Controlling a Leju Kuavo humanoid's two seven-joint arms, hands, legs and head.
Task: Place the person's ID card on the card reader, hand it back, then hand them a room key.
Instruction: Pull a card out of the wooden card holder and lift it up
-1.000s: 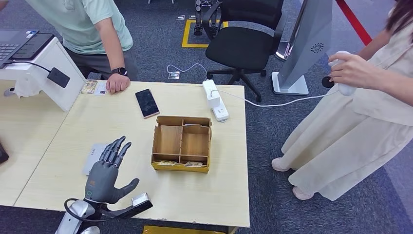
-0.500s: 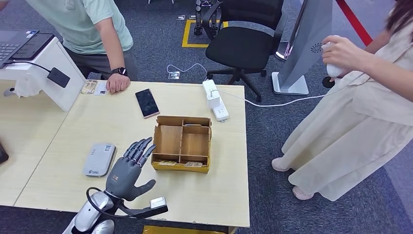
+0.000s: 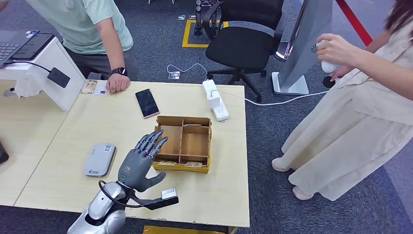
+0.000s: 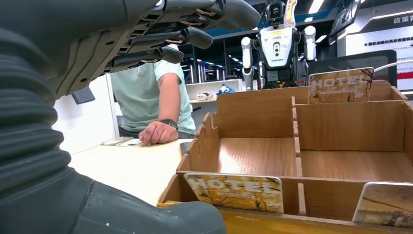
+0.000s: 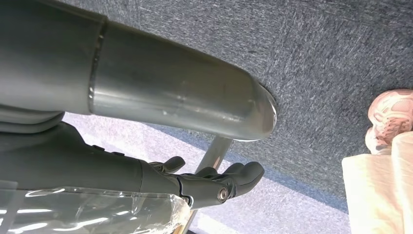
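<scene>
My left robot hand hovers over the desk, fingers spread, nothing in it, at the near left corner of the wooden box. Just to the right of my fingers, cards reading "HOTEL" stand in the box's front slots. The grey card reader lies on the desk to the left of my hand. Far ahead and left, the ID card rests beside a person's hand. My right robot hand hangs over carpet, fingers loosely extended, empty.
</scene>
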